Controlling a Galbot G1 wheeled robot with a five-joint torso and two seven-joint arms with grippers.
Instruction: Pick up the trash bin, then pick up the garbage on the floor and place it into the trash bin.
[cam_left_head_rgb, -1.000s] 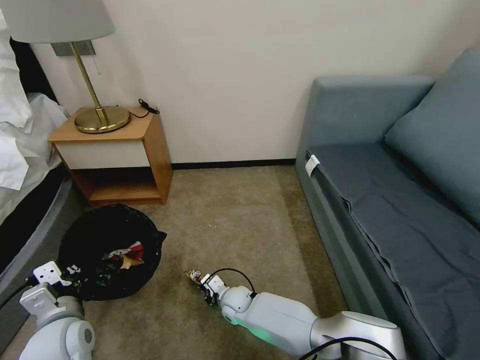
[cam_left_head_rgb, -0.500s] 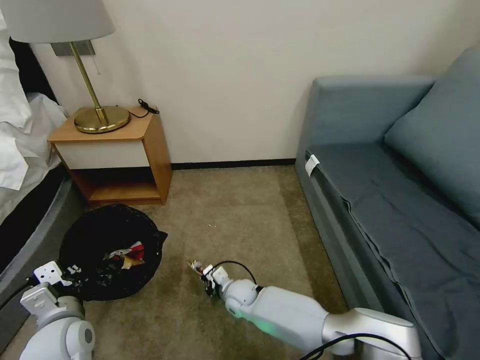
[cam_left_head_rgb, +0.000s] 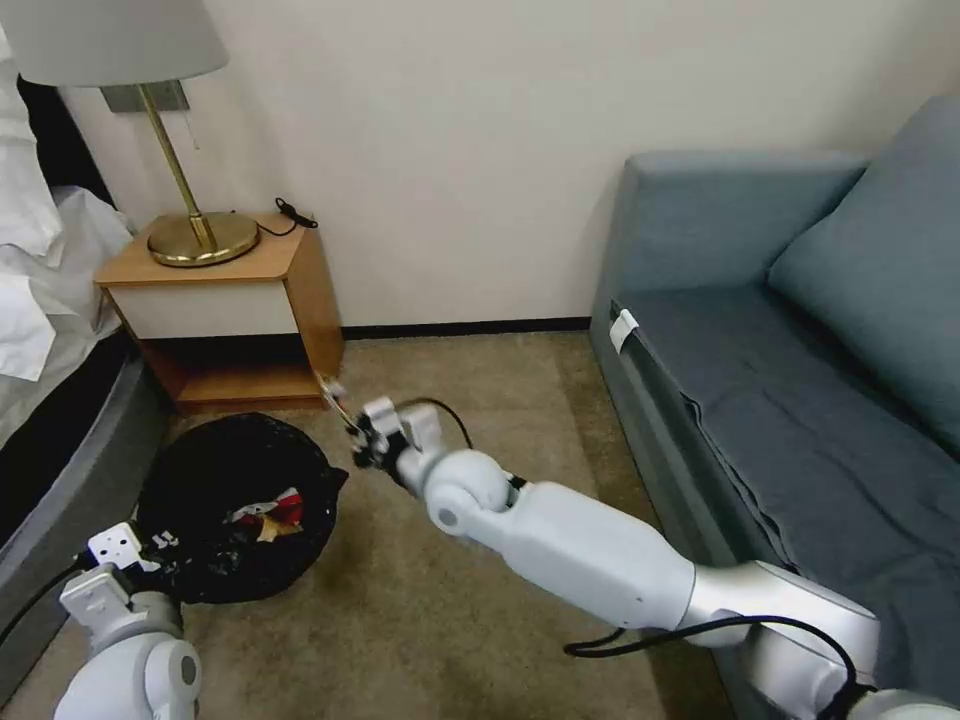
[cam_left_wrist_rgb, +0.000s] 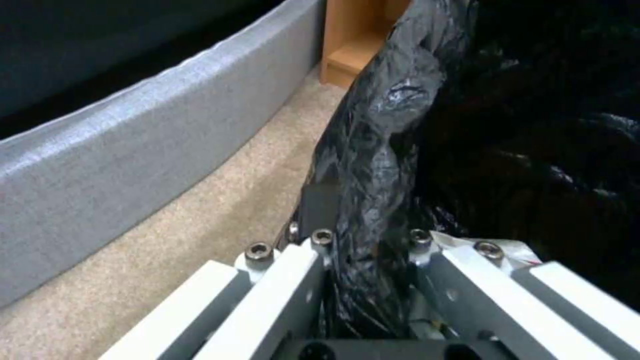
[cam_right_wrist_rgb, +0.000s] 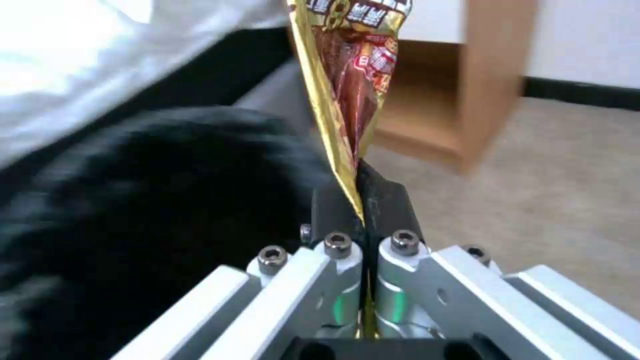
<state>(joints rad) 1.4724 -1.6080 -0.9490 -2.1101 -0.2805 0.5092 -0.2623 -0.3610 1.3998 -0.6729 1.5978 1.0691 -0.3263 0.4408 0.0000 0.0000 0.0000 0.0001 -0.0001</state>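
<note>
Wrapper (cam_right_wrist_rgb: 347, 75), pinched in right gripper (cam_left_head_rgb: 362, 437), has come up off the carpet since 0.5 s ago, now beside bin (cam_left_head_rgb: 225, 480) rim, w/ nightstand (cam_left_head_rgb: 225, 310) behind. Left gripper (cam_left_wrist_rgb: 363, 240) stays clamped on bin's bag edge; red packet (cam_left_head_rgb: 285, 510) lies inside.

One trash bin (cam_left_head_rgb: 235, 505) (one wrapper (cam_right_wrist_rgb: 350, 75) aloft)

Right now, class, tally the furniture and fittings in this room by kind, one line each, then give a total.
Lamps: 1, brass lamp
Bedside tables: 1, wooden nightstand
Sofas: 1, blue-grey sofa
Beds: 1, bed
Trash bins: 1, trash bin
Total: 5
</note>
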